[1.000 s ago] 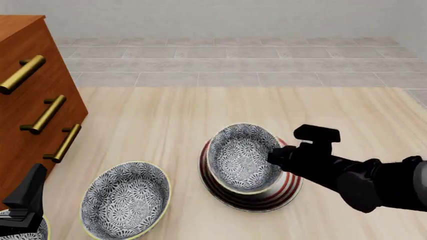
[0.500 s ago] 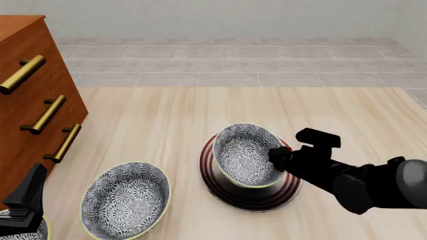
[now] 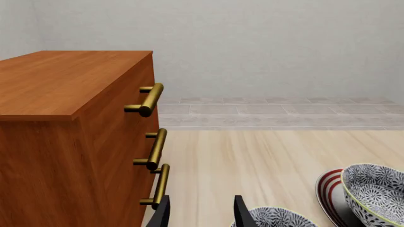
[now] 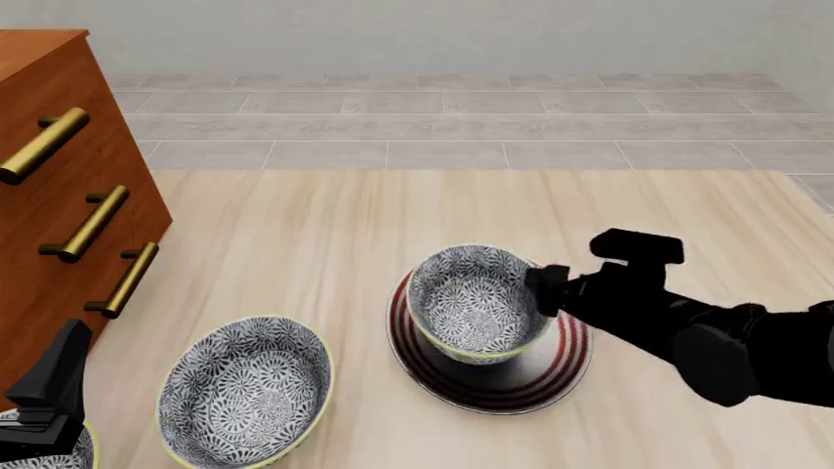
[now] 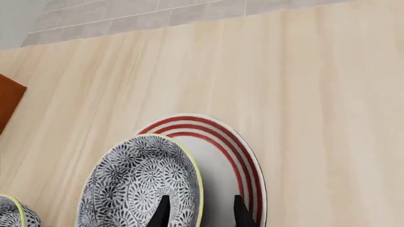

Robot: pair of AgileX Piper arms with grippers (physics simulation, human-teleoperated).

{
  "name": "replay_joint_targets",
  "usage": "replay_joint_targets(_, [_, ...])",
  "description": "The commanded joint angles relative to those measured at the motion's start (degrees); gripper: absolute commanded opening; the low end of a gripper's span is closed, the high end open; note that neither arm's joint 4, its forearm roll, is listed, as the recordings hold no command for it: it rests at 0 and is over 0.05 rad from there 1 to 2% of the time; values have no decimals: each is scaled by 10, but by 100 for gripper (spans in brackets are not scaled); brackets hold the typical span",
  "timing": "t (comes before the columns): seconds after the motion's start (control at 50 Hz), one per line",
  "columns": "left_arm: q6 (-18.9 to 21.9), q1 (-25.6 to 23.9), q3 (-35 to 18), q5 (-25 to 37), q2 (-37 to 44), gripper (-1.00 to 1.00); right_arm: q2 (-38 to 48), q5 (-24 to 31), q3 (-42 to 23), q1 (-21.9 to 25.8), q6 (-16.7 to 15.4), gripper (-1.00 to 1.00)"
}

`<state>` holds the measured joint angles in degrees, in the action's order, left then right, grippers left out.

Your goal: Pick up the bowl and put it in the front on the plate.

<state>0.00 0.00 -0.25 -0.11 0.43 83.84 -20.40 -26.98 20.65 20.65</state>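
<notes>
The bowl point(image 4: 472, 301) with its blue-grey floral pattern and pale yellow rim stands upright on the red-ringed plate point(image 4: 563, 360), right of the table's middle. The right wrist view shows the bowl point(image 5: 139, 184) on the plate point(image 5: 243, 161), and the left wrist view shows the bowl point(image 3: 375, 189) and plate point(image 3: 329, 187) too. My right gripper point(image 4: 537, 290) is open at the bowl's right side. Its fingers point(image 5: 239, 213) straddle the rim with a wide gap. My left gripper point(image 4: 65, 357) is open and holds nothing at the near left corner, far from the bowl.
A second, wider-looking bowl point(image 4: 245, 391) with the same pattern sits on the table left of the plate. A wooden drawer cabinet point(image 4: 65, 195) with brass handles fills the left side. Another patterned rim point(image 4: 39, 454) shows under my left gripper.
The bowl was tilted in my right gripper over the plate; now it stands level on the plate. The right gripper's fingers have spread, and the arm has shifted slightly right.
</notes>
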Motion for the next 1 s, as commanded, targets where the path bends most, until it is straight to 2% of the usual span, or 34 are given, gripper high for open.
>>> replay_joint_targets(0.02, [0, 0, 0, 0, 0, 100, -30, 24, -10, -5, -21, 100])
replay_joint_targets(0.1, [0, 0, 0, 0, 0, 100, -45, 37, -15, -3, -32, 100])
replay_joint_targets(0.18, [0, 0, 0, 0, 0, 100, -83, 51, -20, -2, -77, 100])
replay_joint_targets(0.22, [0, 0, 0, 0, 0, 100, -96, 54, -24, -11, -86, 100])
replay_joint_targets(0.26, [0, 0, 0, 0, 0, 100, -106, 49, -20, -2, -81, 100])
replay_joint_targets(0.34, [0, 0, 0, 0, 0, 100, -112, 48, -23, -2, -117, 100])
replay_joint_targets(0.38, [0, 0, 0, 0, 0, 100, -116, 44, -23, 0, -114, 100])
replay_joint_targets(0.48, [0, 0, 0, 0, 0, 100, -132, 36, -19, -6, -144, 100])
replay_joint_targets(0.56, [0, 0, 0, 0, 0, 100, -133, 26, -17, -16, -147, 100])
replay_joint_targets(0.66, [0, 0, 0, 0, 0, 100, -143, 16, -8, -21, -166, 100])
replay_joint_targets(0.72, [0, 0, 0, 0, 0, 100, -150, 11, -4, -19, -205, 100])
replay_joint_targets(0.78, [0, 0, 0, 0, 0, 100, -156, 11, -2, -4, -219, 100])
replay_joint_targets(0.8, [0, 0, 0, 0, 0, 100, -162, 10, -1, -9, -236, 100])
replay_joint_targets(0.84, [0, 0, 0, 0, 0, 100, -164, 1, 1, -25, -247, 100])
replay_joint_targets(0.88, [0, 0, 0, 0, 0, 100, -179, -7, 8, -31, -254, 100])
replay_joint_targets(0.98, [0, 0, 0, 0, 0, 100, -197, -26, 24, -38, -243, 100])
replay_joint_targets(1.0, [0, 0, 0, 0, 0, 100, -212, -29, 33, -30, -231, 100])
